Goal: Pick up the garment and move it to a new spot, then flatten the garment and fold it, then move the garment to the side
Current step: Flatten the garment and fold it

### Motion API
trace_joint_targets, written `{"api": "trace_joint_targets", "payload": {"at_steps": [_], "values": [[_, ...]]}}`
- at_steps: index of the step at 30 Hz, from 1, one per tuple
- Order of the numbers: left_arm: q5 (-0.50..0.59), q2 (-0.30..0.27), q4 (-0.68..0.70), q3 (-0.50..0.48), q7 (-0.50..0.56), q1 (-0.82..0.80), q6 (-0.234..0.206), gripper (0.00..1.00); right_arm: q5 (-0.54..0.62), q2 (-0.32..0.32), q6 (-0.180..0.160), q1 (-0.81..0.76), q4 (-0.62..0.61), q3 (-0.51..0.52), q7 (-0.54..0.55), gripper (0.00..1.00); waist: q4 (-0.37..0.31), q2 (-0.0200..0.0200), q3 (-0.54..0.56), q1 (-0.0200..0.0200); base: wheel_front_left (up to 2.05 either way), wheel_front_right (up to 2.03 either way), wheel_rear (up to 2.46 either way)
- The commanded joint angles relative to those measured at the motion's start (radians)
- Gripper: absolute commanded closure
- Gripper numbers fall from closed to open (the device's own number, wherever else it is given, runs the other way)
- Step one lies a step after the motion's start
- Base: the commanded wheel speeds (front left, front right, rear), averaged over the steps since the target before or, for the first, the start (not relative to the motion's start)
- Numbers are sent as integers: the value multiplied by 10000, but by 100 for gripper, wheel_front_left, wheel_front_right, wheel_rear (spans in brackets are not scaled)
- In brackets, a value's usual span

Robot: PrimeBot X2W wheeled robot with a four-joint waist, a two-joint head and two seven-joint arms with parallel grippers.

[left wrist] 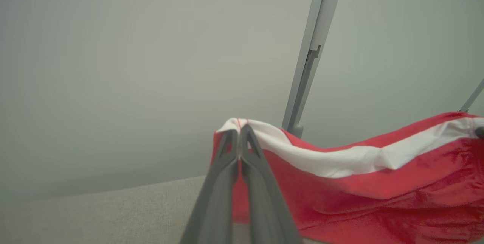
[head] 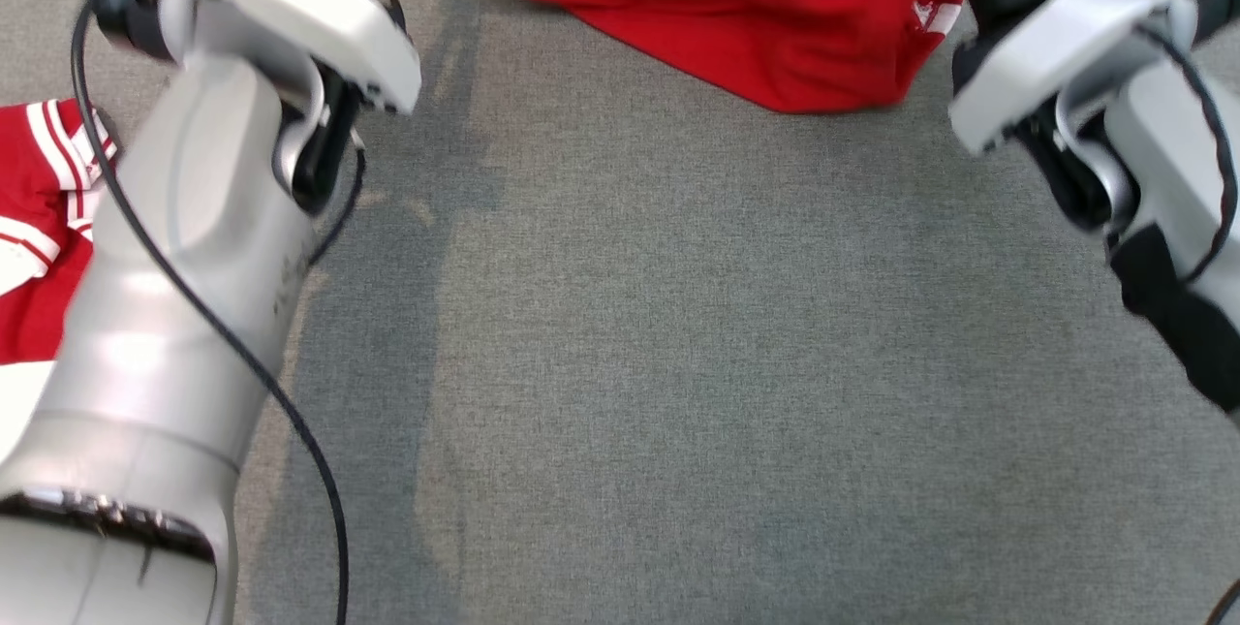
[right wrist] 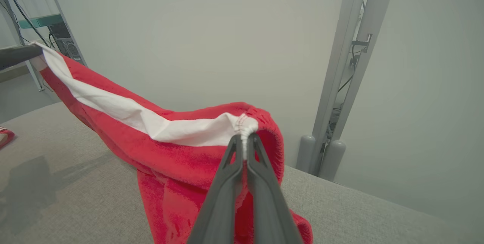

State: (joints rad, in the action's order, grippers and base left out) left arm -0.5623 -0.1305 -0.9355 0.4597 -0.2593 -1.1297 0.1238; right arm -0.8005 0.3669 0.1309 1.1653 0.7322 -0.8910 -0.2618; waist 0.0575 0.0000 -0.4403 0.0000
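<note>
Between both grippers, garment (right wrist: pixel 181 149) pinched aloft

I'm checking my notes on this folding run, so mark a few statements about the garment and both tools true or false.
1. The left tool is shut on the white band of the red garment. True.
2. The right tool is open and holds nothing. False: it is shut on the same band.
3. The garment lies folded flat on the grey surface. False: it hangs between both tools.
4. A striped red-and-white cloth lies beside the left arm. True.
</note>
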Motion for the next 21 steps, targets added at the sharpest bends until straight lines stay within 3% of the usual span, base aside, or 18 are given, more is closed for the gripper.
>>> {"api": "trace_joint_targets", "payload": {"at_steps": [1, 8, 13, 17, 21], "values": [[-51, -31, 178, -117, -47, 255, 63, 100, -41, 116, -2, -238, -112, 63, -53, 100, -1, 0, 54, 0, 0, 0, 0], [317, -231, 2195, -689, -52, 3570, -117, 100, -84, 298, 0, -3005, -1525, 1065, -43, 100, -209, 0, 679, 0, 0, 0, 0], [461, -689, 3511, -692, -29, 5781, -315, 100, 141, 424, 0, -4879, -2470, 1701, -34, 100, -367, 0, 1258, 0, 0, 0, 0], [372, -1243, 4869, -521, 565, 7345, -449, 100, 263, 746, -2, -6076, -3154, 1781, -34, 100, -426, 0, 1720, 0, 0, 0, 0], [217, -1797, 6620, -425, 1563, 8933, -889, 100, 565, 1125, 0, -7157, -3765, 1821, -34, 100, -462, 0, 2154, 0, 0, 0, 0]]}}
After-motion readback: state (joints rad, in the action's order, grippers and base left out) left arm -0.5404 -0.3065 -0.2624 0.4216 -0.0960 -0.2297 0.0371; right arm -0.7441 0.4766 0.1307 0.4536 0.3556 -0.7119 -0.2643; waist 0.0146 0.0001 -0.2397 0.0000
